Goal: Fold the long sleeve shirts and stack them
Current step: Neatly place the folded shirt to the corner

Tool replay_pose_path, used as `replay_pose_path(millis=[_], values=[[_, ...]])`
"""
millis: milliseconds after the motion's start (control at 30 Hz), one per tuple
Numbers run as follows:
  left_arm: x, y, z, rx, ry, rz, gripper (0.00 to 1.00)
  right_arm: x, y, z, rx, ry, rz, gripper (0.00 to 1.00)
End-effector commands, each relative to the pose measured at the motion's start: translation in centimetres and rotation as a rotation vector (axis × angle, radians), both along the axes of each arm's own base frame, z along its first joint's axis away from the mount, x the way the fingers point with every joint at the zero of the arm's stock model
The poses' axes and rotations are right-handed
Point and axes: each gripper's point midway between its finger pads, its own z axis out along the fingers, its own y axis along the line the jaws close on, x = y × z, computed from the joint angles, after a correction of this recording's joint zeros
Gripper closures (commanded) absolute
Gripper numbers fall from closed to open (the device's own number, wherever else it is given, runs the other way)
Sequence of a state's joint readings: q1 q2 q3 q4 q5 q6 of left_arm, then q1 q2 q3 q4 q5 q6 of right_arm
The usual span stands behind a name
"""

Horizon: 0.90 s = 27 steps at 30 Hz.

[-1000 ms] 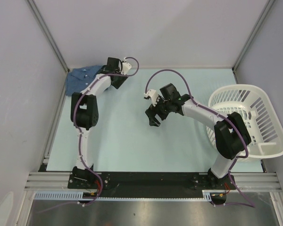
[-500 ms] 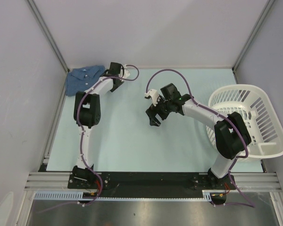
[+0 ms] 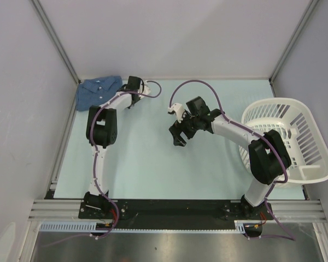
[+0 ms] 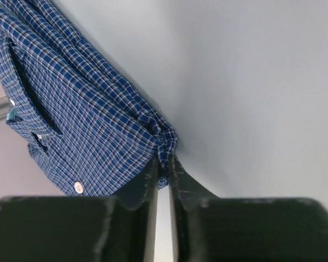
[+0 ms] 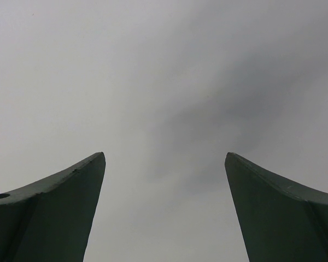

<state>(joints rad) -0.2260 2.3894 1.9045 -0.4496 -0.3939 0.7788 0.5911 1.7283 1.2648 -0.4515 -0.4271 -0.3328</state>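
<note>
One blue checked shirt (image 3: 98, 90) lies folded in the far left corner of the worktop (image 3: 147, 169), close to the side wall. My left arm reaches out toward it, and the left end effector (image 3: 127, 87) sits at the shirt's right edge. On the left wrist camera the cloth (image 4: 82, 120) fills the upper left of the picture, and I can see one small white button low down. The weave gathers into a puckered corner right at the tips. The left end effector (image 4: 163, 164) has its two fingers (image 4: 136, 191) drawn almost together, with only a thin slit between them. That corner of the shirt is nipped between the tips, so I call it clamped on the shirt.

Moving to the middle, the right end effector (image 3: 179, 136) hangs over bare pale green worktop, well apart from the shirt. Its wrist camera shows the right end effector (image 5: 164, 158) with both dark fingers (image 5: 71, 207) spread wide. Nothing but plain surface shows between them, so it grips nothing.

Further right, a white slatted basket (image 3: 279, 101) stands at the worktop's right edge. The right arm's elbow crosses in front of its near left side. I cannot make out any cloth inside it from above.
</note>
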Motion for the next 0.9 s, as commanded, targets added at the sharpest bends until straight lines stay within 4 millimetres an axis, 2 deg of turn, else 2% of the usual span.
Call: replay_pose_path(millis=[0, 67, 100, 233, 467, 567, 600, 633, 667, 700, 733, 800, 833, 867], values=[[-0.2, 0.8, 1.2, 0.034, -0.018, -0.006, 0.90, 0.5, 0.3, 0.7, 0.023, -0.010, -0.003, 0.03], [-0.8, 1.0, 0.8, 0.043, -0.004, -0.014, 1.00, 0.5, 0.4, 0.8, 0.024, -0.009, -0.002, 0.03], [-0.9, 1.0, 1.4, 0.045, -0.015, -0.025, 1.00, 0.5, 0.4, 0.7, 0.022, -0.006, -0.001, 0.03], [-2.4, 1.7, 1.4, 0.051, 0.007, -0.037, 1.00, 0.4, 0.5, 0.8, 0.024, -0.006, 0.006, 0.03], [-3.4, 2.2, 2.3, 0.036, 0.006, -0.051, 1.00, 0.2, 1.1, 0.9, 0.028, -0.008, 0.021, 0.03], [-3.5, 1.6, 3.1, -0.004, 0.005, -0.042, 0.66, 0.8, 0.8, 1.0, 0.025, -0.022, 0.004, 0.00], [-3.4, 1.2, 3.6, -0.036, 0.000, -0.046, 0.43, 1.3, 0.8, 1.5, 0.029, -0.033, -0.006, 0.00], [-2.9, 0.7, 5.9, -0.079, -0.048, -0.033, 0.34, 1.6, 0.7, 1.7, 0.032, -0.037, -0.016, 0.00], [-3.0, 0.5, 6.9, -0.108, -0.050, -0.030, 0.25, 2.1, 0.5, 2.0, 0.034, -0.038, -0.035, 0.00], [-2.9, -0.4, 8.2, -0.168, -0.061, -0.049, 0.12, 3.0, -0.2, 2.4, 0.040, -0.044, -0.065, 0.00], [-2.3, -1.1, 10.8, -0.240, -0.108, -0.041, 0.03, 3.9, -0.4, 3.6, 0.056, -0.062, -0.085, 0.00], [-3.1, -1.5, 14.6, -0.327, -0.130, -0.037, 0.00, 5.8, -1.8, 5.2, 0.085, -0.077, -0.151, 0.00], [-2.9, -2.8, 17.3, -0.418, -0.169, -0.059, 0.01, 7.0, -2.3, 6.8, 0.103, -0.108, -0.177, 0.00], [-3.8, -2.7, 19.4, -0.459, -0.179, -0.053, 0.01, 7.8, -2.8, 7.9, 0.119, -0.123, -0.204, 0.00]])
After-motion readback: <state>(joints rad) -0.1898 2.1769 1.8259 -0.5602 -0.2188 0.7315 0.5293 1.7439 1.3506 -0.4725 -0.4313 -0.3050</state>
